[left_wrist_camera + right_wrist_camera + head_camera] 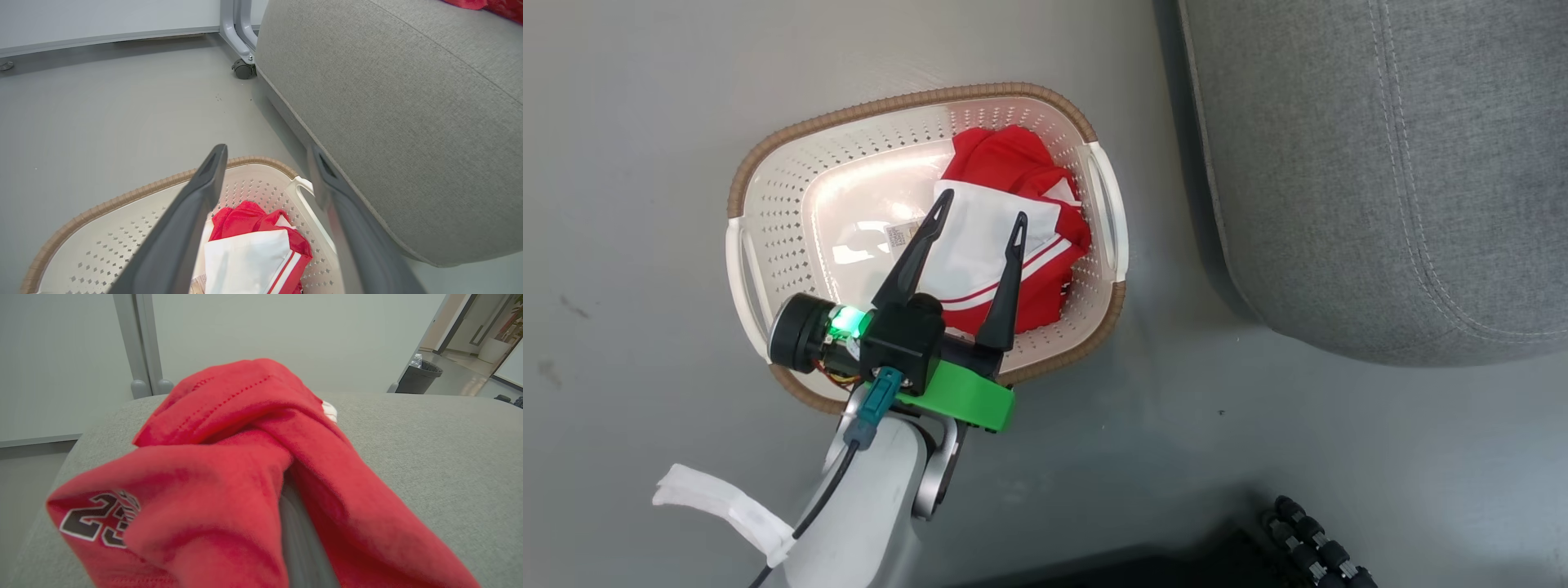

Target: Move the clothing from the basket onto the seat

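Left gripper (984, 207) spread over red-and-white soft clothing (1005, 159) inside cream perforated plastic basket (792, 237): descend straight, pinch thick fold, miss basket wall.

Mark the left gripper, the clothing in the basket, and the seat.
left gripper (984, 206): head view, midway between its fingertips.
clothing (1001, 159): head view, its upper red fold.
seat (1298, 163): head view, top fabric left of the seam.

A crumpled red-and-white garment (1005, 237) lies in the cream perforated basket (776, 245), bunched against its 3 o'clock wall. The grey woven seat (1380, 163) stands at the basket's 3 o'clock, close but apart. A second red garment (229, 457), bearing dark, white-edged numerals, is heaped over the seat's top.
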`<state>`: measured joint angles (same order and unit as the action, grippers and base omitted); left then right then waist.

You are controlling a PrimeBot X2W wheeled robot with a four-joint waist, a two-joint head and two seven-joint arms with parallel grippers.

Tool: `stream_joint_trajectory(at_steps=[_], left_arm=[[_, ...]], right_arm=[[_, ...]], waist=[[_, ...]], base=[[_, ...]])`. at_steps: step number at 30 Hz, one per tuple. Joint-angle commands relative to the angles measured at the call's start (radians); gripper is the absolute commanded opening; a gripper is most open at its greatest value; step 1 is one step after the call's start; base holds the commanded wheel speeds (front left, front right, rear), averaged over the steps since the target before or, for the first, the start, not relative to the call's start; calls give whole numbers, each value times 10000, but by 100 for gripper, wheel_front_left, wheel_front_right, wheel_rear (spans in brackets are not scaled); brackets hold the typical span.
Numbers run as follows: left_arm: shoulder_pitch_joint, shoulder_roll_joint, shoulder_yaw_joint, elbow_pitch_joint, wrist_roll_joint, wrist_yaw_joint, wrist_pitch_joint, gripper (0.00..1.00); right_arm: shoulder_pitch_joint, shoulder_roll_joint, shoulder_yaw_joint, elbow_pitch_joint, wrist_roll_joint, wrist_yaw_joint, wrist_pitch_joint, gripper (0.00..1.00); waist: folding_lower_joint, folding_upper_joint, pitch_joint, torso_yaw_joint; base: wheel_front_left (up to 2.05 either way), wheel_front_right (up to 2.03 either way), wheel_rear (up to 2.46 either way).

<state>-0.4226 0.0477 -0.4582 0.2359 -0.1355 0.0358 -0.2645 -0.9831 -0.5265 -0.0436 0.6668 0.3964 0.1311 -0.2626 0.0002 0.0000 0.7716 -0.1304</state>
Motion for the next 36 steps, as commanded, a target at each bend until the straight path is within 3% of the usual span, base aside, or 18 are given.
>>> stream_joint_trajectory(at_steps=[1,2,9,21,27,36], left_arm=[[-53,51,48,9,43,9,3,100],[-4,50,68,-19,32,4,3,100],[409,53,170,41,-49,-79,3,100],[1567,51,409,43,-507,-158,3,100],[2061,51,711,-197,-824,-37,3,100],[2655,53,1437,-604,-1092,193,2,100]], right_arm=[[128,-118,33,77,83,-7,-33,48],[151,-87,81,166,204,-7,-33,100],[494,-123,441,298,473,-7,-33,100],[2132,-152,897,-349,40,-7,-32,100],[2928,-273,1074,-1243,56,-7,-32,100],[4466,194,1003,-3877,19,-7,-32,100]], waist=[[-2,0,-177,-73],[-2,0,-274,-93],[-2,0,-1213,-255],[-2,0,-3893,-533],[-2,0,-4983,-558],[-2,0,-6070,-116]], base=[[0,0,0],[0,0,0],[0,0,0],[0,0,0],[0,0,0],[0,0,0]])
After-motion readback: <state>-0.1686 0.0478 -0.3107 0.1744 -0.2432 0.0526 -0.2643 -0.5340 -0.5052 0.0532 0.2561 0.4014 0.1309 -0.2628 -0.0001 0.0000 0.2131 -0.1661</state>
